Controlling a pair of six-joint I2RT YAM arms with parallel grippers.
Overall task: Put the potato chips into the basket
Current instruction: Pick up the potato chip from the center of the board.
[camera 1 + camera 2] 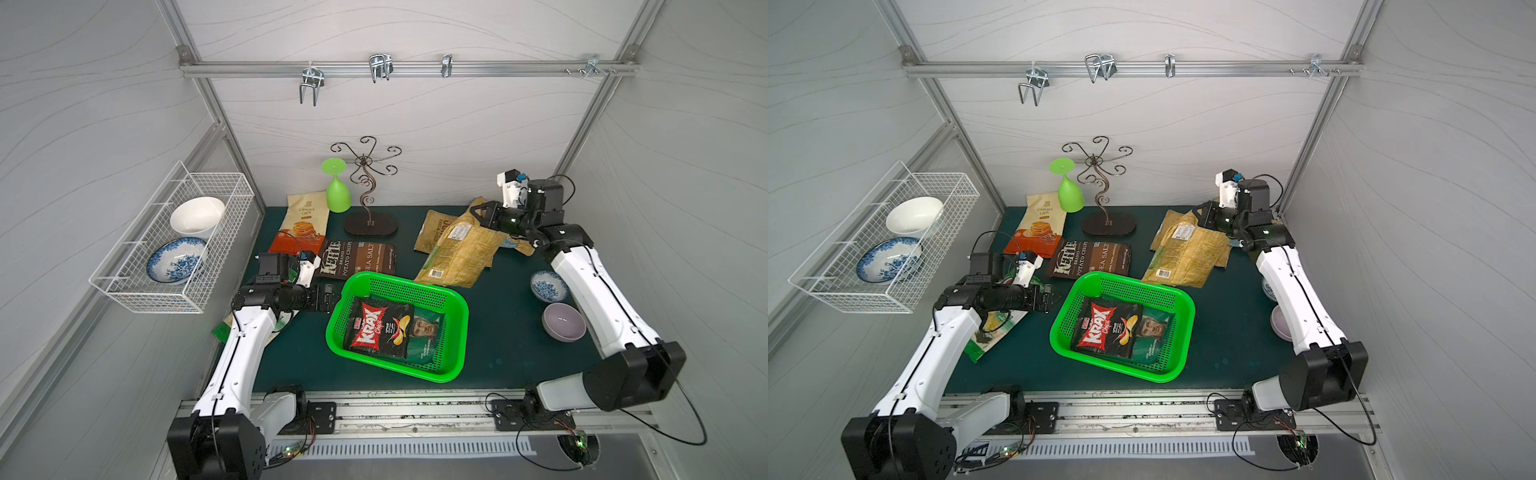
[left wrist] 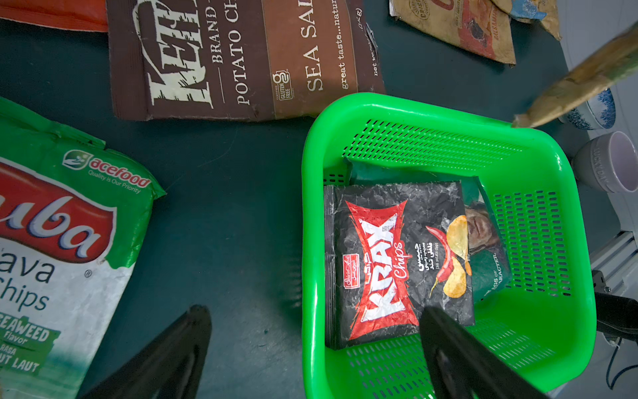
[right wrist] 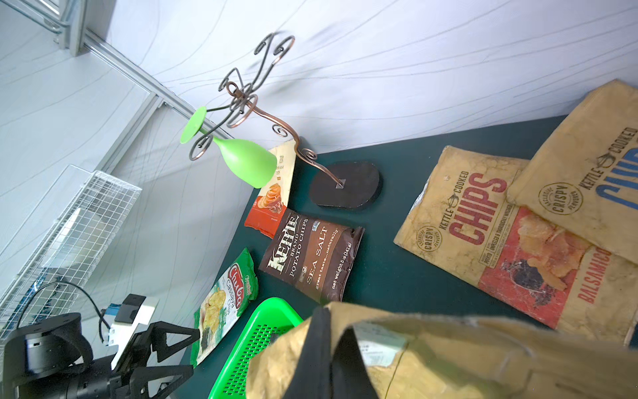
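The right pincer [image 1: 478, 214] is clamped on the top edge of a tan chip bag [image 1: 457, 257] at the far right of the worktop. The bag hangs slanting down toward the green basket [image 1: 399, 291], its lower corner right at the far right rim; I cannot tell whether it touches. It looks light, limp and crinkly, with slick film, so a pinch on the flat sealed edge seems the safest hold, and the loose end could easily snag on the rim. The left pincer [image 1: 328, 296] stands wide apart and empty, just left of the basket. Inside lie a black and red bag [image 1: 380, 328] on a dark green one [image 1: 428, 332]. A brown bag [image 1: 357, 257], a cream and orange one [image 1: 305, 220], a white and green one [image 2: 51, 259] and more tan bags [image 3: 483, 224] lie on the worktop.
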